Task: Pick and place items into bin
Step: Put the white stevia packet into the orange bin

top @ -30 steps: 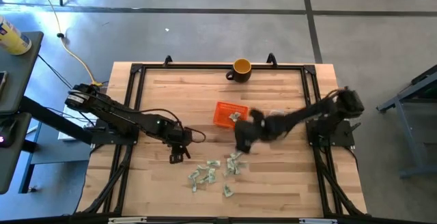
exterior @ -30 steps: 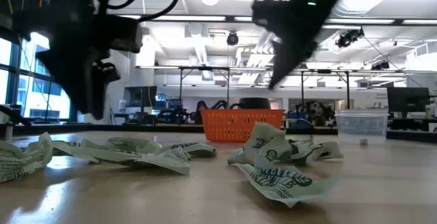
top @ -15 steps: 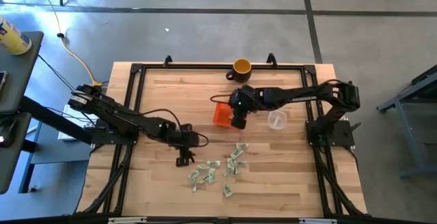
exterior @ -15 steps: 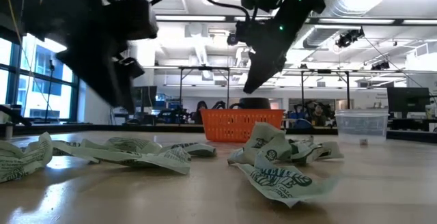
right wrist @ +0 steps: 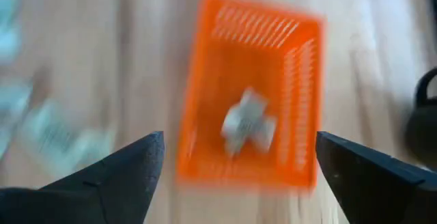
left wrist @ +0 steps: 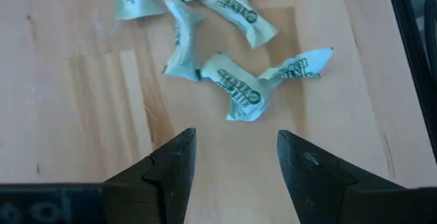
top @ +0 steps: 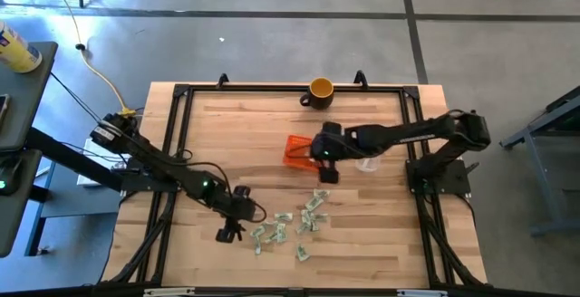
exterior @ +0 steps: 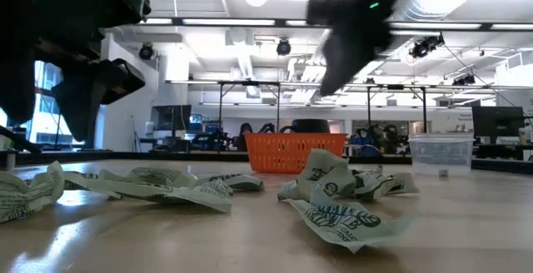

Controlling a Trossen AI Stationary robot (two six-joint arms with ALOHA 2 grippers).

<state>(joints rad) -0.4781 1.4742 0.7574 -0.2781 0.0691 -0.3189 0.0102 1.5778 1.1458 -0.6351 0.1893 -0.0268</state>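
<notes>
Several crumpled pale green-and-white items (top: 290,225) lie scattered on the wooden table toward its near edge, and show up close in the low view (exterior: 333,206). My left gripper (top: 227,234) hovers open just left of that cluster, with one item (left wrist: 242,94) lying ahead of its fingers (left wrist: 235,135). The orange bin (top: 295,150) stands mid-table, and two items lie on its floor. My right gripper (top: 327,170) hangs open above the table by the bin's right side, with the bin (right wrist: 252,87) ahead of its spread fingers (right wrist: 239,142).
A black mug with a yellow-orange inside (top: 321,90) stands at the far edge. A clear plastic container (top: 367,159) sits right of the bin, under the right arm, and shows in the low view (exterior: 441,150). Black frame rails (top: 181,134) run along the table's sides.
My right gripper has swung from beside the scattered items up over the bin, then drawn back a little toward the near edge. My left gripper has moved toward the near edge, down beside the left end of the scattered items.
</notes>
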